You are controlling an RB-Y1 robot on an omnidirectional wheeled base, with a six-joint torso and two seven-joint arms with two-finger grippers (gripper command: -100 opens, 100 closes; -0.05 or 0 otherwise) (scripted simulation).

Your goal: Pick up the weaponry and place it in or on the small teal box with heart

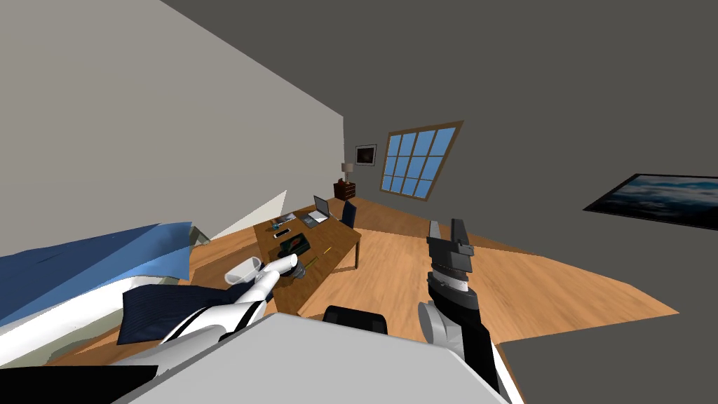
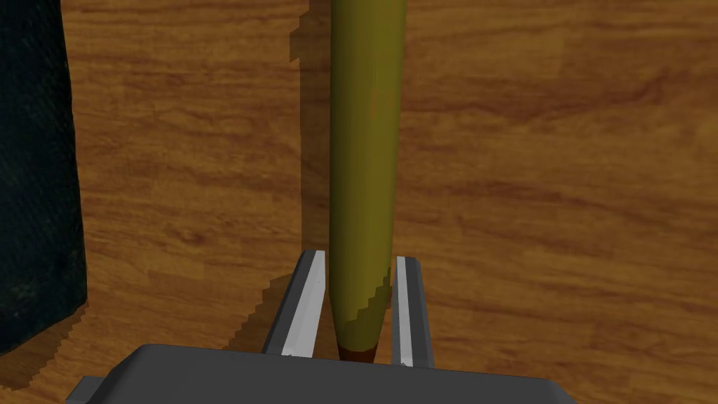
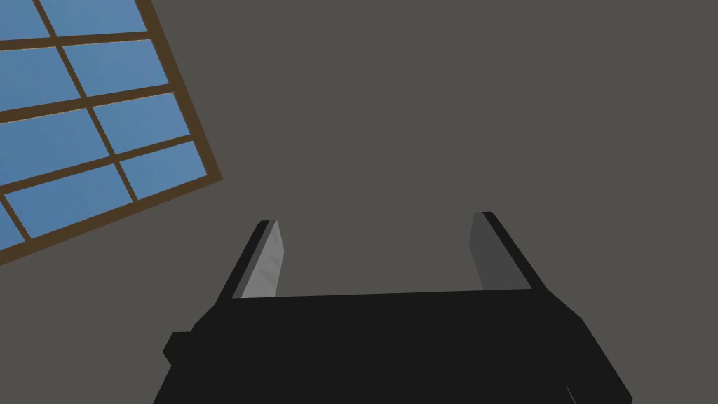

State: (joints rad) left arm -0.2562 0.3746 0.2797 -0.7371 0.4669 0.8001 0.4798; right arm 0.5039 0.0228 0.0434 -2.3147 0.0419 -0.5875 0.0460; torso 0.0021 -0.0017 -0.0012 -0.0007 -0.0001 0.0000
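The left gripper (image 2: 361,258) is open around the tapered end of the olive-green cartridge (image 2: 364,140), one blade on each side. The cartridge points away along the wooden desk (image 2: 561,175), with bare wood on one side and a dark, rough-textured edge (image 2: 35,175) near but apart on the other. In the head view this gripper is at the desk's near end, close to the corner. Farther along the desktop lies the small dark box (image 1: 294,244), then a laptop (image 1: 321,208) by the far edge. The right gripper (image 3: 378,224) is raised with its blades spread wide, over the broad open floor (image 1: 547,287) beside the desk.
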